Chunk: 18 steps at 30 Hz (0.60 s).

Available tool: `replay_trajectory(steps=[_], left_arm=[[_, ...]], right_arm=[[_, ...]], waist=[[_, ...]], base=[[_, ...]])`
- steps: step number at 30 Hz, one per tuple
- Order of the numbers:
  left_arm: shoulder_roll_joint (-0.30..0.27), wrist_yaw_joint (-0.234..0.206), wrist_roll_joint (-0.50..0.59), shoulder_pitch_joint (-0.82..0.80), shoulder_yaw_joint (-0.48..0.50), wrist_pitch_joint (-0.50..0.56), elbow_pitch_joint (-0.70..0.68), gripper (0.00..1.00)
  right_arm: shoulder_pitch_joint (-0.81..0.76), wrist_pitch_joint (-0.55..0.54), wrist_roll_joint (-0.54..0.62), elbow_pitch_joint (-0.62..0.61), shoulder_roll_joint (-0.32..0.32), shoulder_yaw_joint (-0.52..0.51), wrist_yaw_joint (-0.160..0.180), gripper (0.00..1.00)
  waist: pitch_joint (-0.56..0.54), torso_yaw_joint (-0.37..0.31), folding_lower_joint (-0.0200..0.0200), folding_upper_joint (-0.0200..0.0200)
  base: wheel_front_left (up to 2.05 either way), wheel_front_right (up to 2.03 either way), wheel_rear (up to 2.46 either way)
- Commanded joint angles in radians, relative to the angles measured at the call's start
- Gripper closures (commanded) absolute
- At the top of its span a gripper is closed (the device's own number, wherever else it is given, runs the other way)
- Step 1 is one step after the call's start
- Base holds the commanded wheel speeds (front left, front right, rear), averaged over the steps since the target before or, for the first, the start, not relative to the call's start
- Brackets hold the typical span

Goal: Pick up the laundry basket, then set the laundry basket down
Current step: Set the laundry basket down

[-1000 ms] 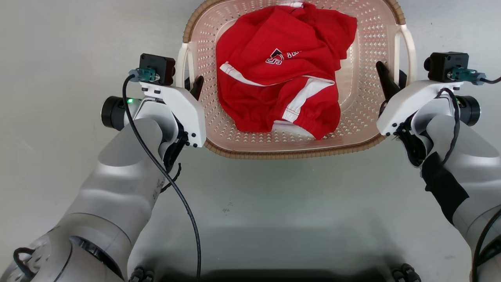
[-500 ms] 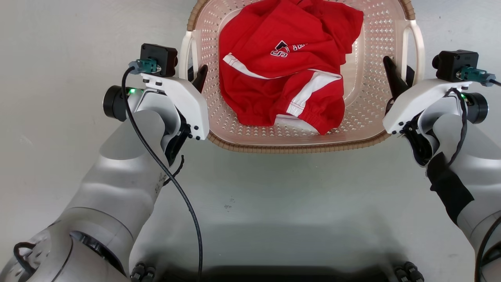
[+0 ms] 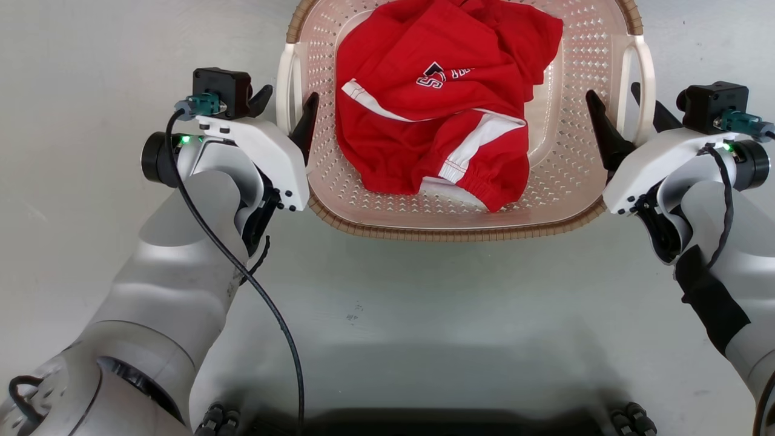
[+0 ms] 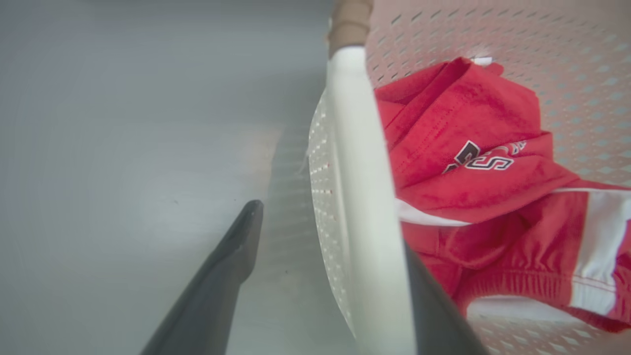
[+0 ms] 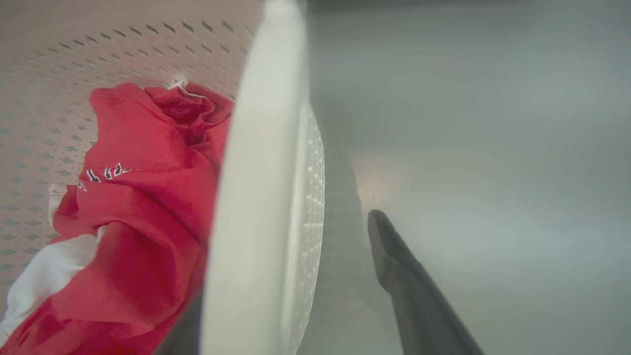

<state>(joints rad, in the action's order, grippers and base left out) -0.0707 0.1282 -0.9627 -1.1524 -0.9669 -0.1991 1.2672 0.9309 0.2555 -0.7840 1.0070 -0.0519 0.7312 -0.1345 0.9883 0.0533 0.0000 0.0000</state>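
The grey floor [image 3: 424, 303] spreads out in front of the robot, pale and faintly glossy; on it, square ahead, appears to rest the laundry basket [image 3: 563, 175], a pink-beige perforated tub with a brown woven-look rim [image 3: 448, 235], its far end cut off by the top edge of the head view; the two pale arms reach up to it from below, the left arm [image 3: 175, 290] on one flank and the right arm [image 3: 726, 242] on the other; inside the basket lies a crumpled red garment [image 3: 424, 121] with white stripes and some dark lettering, heaped towards the middle; on each side of the basket stands a white handle, the left handle [image 3: 284, 85] and the right handle [image 3: 645, 79]; the left gripper [image 3: 289, 94] has its claw spread wide, one dark finger inside the basket and one outside, straddling the handle without squeezing it; seen from the left wrist, the outer finger [image 4: 222, 286] stands clear of the white handle [image 4: 360, 197], with floor showing in between; the right gripper [image 3: 611, 91] is likewise splayed wide astride its handle; from the right wrist its outer finger [image 5: 409, 286] is apart from the white bar [image 5: 261, 197], while the inner one is mostly hidden behind it; a black cable [image 3: 242, 272] loops down along the left arm from a small black camera box [image 3: 221, 91].
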Motion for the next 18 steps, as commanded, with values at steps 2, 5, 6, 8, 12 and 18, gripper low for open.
replay_trajectory(steps=[2, 5, 6, 8, 12, 18], left_arm=[[-0.051, 0.002, -0.019, 0.027, 0.008, -0.017, -0.019, 0.0], [-0.062, 0.002, -0.038, 0.038, -0.002, -0.023, -0.064, 0.0], [-0.066, 0.002, -0.045, 0.041, -0.006, -0.024, -0.075, 0.0], [-0.074, 0.002, -0.058, 0.044, -0.014, -0.028, -0.092, 0.0], [-0.083, 0.002, -0.08, 0.047, -0.029, -0.034, -0.104, 0.0], [-0.087, 0.002, -0.108, 0.053, -0.047, -0.041, -0.113, 0.0]], right_arm=[[-0.07, 0.006, -0.009, -0.03, -0.013, 0.022, 0.004, 0.0], [-0.074, 0.006, -0.018, -0.055, -0.021, 0.034, 0.004, 0.0], [-0.073, 0.006, -0.02, -0.062, -0.025, 0.036, 0.004, 0.0], [-0.074, 0.006, -0.024, -0.072, -0.029, 0.039, 0.004, 0.0], [-0.073, 0.006, -0.032, -0.077, -0.035, 0.045, 0.004, 0.0], [-0.072, 0.006, -0.041, -0.077, -0.038, 0.053, 0.004, 0.0]], waist=[[0.0, 0.001, 0.0, 0.0], [0.001, 0.001, 0.0, 0.0], [0.001, 0.001, 0.0, 0.0], [0.0, 0.002, 0.0, 0.0], [-0.003, 0.003, 0.0, 0.0], [-0.015, 0.004, 0.0, 0.0]], base=[[0.0, 0.0, 0.0], [0.0, 0.0, 0.0], [0.0, 0.0, 0.0], [0.0, 0.0, 0.0], [0.0, 0.0, 0.0], [0.0, 0.0, 0.0]])
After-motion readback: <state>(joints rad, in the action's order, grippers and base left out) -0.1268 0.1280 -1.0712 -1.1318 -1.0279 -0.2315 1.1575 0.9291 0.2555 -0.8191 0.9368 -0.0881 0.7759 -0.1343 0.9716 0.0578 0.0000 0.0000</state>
